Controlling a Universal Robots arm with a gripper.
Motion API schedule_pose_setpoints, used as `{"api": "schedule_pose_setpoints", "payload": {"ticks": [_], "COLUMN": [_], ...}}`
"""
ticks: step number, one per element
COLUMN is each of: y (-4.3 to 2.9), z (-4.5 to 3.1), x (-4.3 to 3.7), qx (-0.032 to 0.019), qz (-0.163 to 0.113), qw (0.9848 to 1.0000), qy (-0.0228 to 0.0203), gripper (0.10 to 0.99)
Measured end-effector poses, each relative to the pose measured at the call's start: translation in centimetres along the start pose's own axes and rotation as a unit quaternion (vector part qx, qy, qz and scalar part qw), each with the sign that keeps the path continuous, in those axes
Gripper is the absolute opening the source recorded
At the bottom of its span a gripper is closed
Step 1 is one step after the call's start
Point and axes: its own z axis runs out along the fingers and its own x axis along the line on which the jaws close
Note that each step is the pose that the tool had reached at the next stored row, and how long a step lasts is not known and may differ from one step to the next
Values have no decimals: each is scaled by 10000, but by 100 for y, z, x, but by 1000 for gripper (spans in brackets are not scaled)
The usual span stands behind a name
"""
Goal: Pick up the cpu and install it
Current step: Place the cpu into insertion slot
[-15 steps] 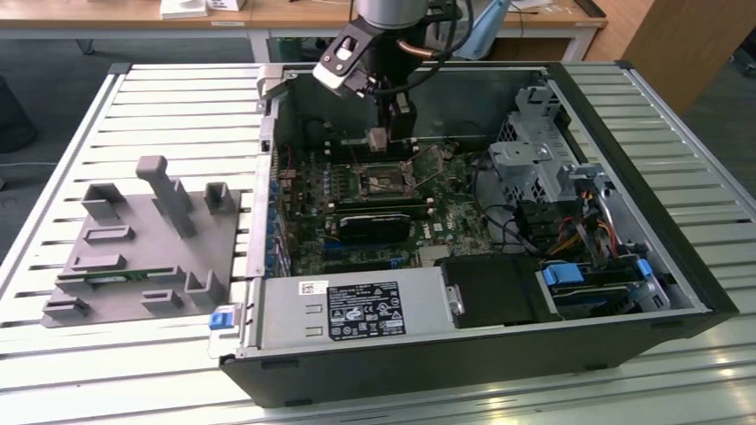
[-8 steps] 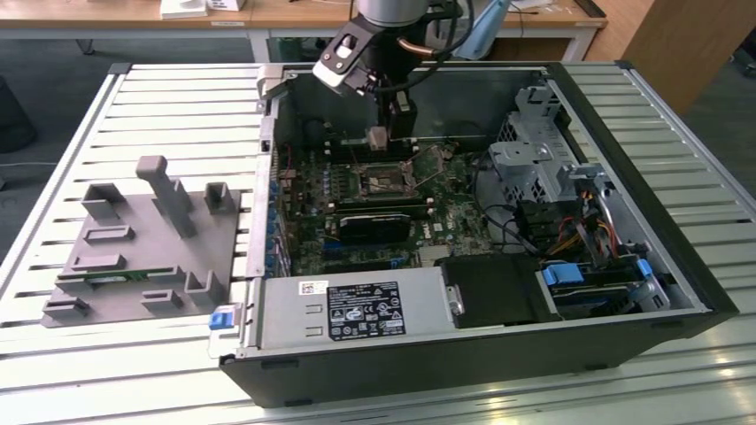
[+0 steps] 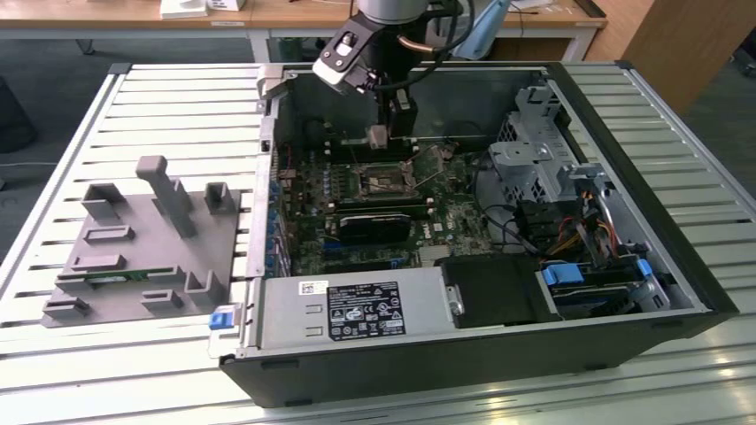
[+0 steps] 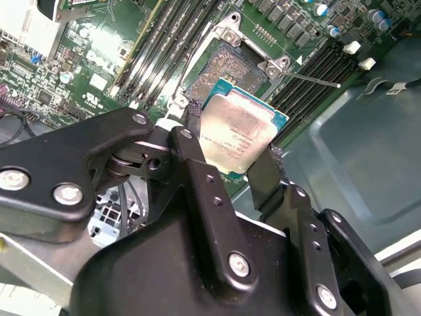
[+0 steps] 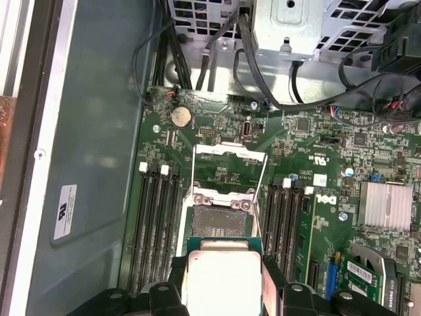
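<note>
The pincer (image 3: pixel 384 133) is clamped on the cpu (image 3: pixel 378 136), one black finger (image 4: pixel 192 141) pressed to each of two opposite edges. It hangs inside the open computer case (image 3: pixel 661 221), and in the exterior view it sits at about twelve o'clock from the socket (image 3: pixel 384 181).

In both wrist views the cpu (image 4: pixel 240 131) is a small flat square. Its top is a dull silvery-grey metal plate with rounded corners and a faintly smudged sheen. That plate sits on a thin teal-green board that shows as a narrow rim all round. Faint print on the metal is too small to read.

The chip is held off the motherboard (image 3: pixel 354 212), near the socket (image 5: pixel 220 220) but not seated in it. The socket's bare contact field is uncovered and its metal retaining frame (image 5: pixel 227 161) is swung up. Dark memory slots (image 5: pixel 154 224) flank the socket on both sides.

In the exterior view a silver power supply (image 3: pixel 349 310) lies at six o'clock from the socket. A grey parts fixture (image 3: pixel 142 248) stands at nine o'clock from the case, on the slatted table (image 3: pixel 177 97).
</note>
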Motion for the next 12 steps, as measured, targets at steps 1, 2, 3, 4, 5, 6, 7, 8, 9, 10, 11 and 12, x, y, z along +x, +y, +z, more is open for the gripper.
{"api": "schedule_pose_setpoints", "payload": {"ticks": [1, 2, 3, 4, 5, 6, 7, 8, 9, 10, 11, 12], "y": [0, 0, 1, 1, 1, 2, 2, 2, 2, 2, 3, 3], "z": [-3, -6, -9, -12, -15, -19, -22, -25, -28, -31, -35, -38], "x": [0, 0, 0, 0, 0, 0, 0, 0, 1, 1, 1, 1], "qx": [0, 0, 0, -1, 0, 0, 0, 0, 0, 0, 0, 0], "qz": [0, 0, 0, 0, 0, -1, -1, 0, 0, 0, 0, 0], "qw": [10000, 10000, 10000, 10000, 10000, 10000, 10000, 10000, 10000, 10000, 10000, 10000], "qy": [1, 0, 0, 0, 0, 0, 0, 1, 0, 0, 0, 0], "gripper": [533, 533, 533, 533, 533, 533, 533, 533, 533, 533, 533, 533]}}
